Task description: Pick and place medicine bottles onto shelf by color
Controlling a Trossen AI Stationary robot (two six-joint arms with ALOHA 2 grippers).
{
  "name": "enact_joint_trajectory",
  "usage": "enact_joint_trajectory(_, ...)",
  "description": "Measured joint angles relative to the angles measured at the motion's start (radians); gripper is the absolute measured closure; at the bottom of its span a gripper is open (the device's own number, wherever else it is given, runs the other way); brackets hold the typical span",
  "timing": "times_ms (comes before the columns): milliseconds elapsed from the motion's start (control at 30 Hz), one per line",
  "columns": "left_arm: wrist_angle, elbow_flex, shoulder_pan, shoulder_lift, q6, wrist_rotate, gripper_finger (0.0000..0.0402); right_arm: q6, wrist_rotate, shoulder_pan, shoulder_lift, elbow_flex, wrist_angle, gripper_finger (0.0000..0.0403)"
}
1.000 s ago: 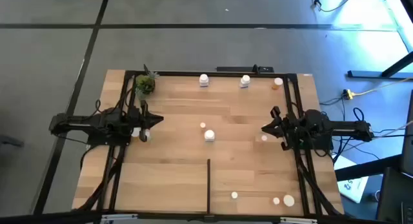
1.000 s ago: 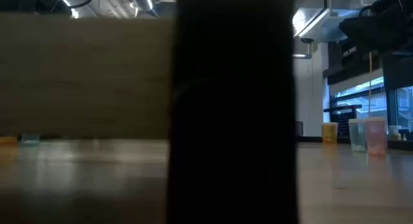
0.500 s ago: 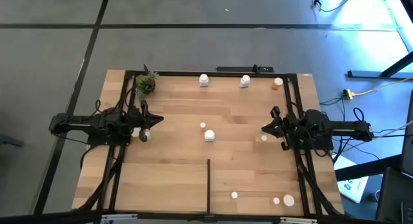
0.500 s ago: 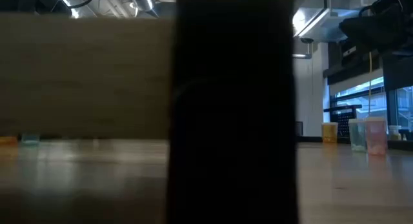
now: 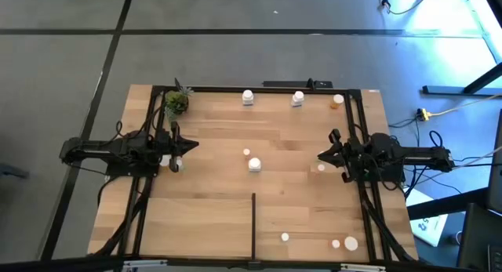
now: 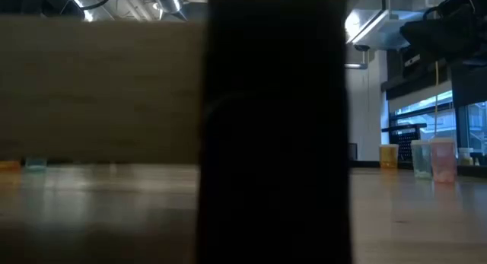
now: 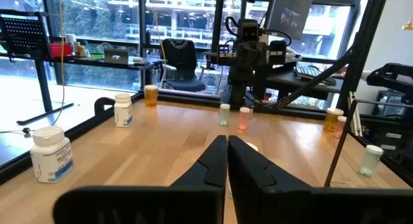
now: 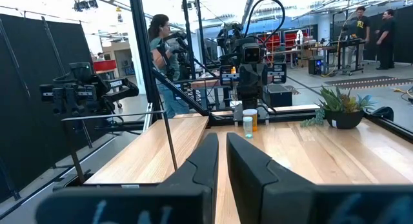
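Almost nothing has shifted over the last second: in the high view both arms sit where they sat, and every bottle lies where it lay. The one change is small, the left claw (image 7: pixel 227 161) drawing its last bit closed; in its own wrist view the two dark fingers now press together with nothing between them. It waits at the left edge of the shelf (image 5: pixel 212 186), just below the potted plant (image 5: pixel 176 103), with a white bottle (image 5: pixel 176 165) close beside it but not held. The right claw (image 8: pixel 221 161) rests at the opposite edge, its fingers nearly together with a thin gap showing and nothing in it. The medicine bottles remain scattered: two white ones (image 5: pixel 248 97) and an orange one (image 5: pixel 337 102) along the far rail, two more white ones (image 5: pixel 254 165) near the middle, and three (image 5: pixel 351 243) toward the near edge, right of the black divider strip (image 5: pixel 252 225). The low view is partly blocked by a dark post and a wooden board but shows orange, green and pink bottles at the right. Judging from this, the sorting looks far from done, and an empty closed left claw suggests no pick is under way; it would need to open before taking the bottle beside it.
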Motion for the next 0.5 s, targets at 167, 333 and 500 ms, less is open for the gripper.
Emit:
enact_joint_trajectory(167, 0.000, 0.000, 0.000, 0.000, 0.000, 0.000, 0.0382, 0.000, 0.000, 0.000, 0.000, 0.000, 0.000, 0.0367)
enact_joint_trajectory(333, 0.000, 0.000, 0.000, 0.000, 0.000, 0.000, 0.0376, 0.000, 0.000, 0.000, 0.000, 0.000, 0.000, 0.0367)
enact_joint_trajectory(500, 0.000, 0.000, 0.000, 0.000, 0.000, 0.000, 0.0377, 0.000, 0.000, 0.000, 0.000, 0.000, 0.000, 0.0367)
